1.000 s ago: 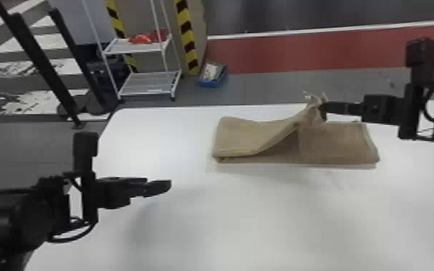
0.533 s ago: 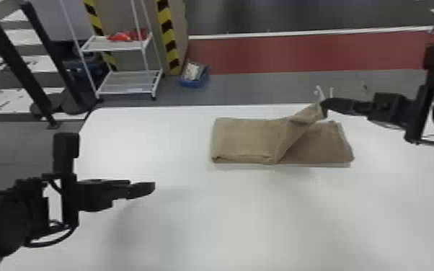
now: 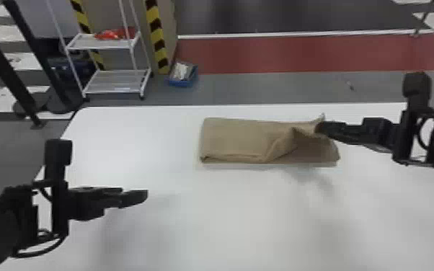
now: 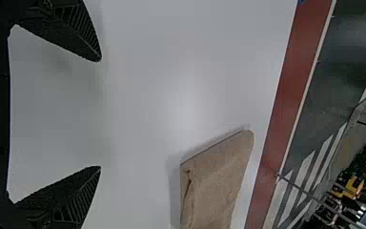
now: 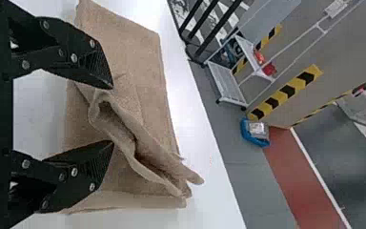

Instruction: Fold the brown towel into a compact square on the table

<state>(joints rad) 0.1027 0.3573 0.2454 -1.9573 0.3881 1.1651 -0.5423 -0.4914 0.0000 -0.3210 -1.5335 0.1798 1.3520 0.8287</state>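
Brown towel [image 3: 238, 138] lies on the far part of the table [image 3: 227, 220], right end rumpled. Your right gripper [image 3: 320, 128], jaws apart, is there; your left gripper [image 3: 145, 196] hangs near left, jaws wide.

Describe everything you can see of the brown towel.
The brown towel looks like plain, soft cloth, folded in layers into an oblong running left to right, towards the far edge of the white table. Its left part lies fairly flat; its right part is rumpled, with the top layer bunched up into a hollow fold. The right pincer is open at that bunched end, close to the cloth; whether it touches can't be told.
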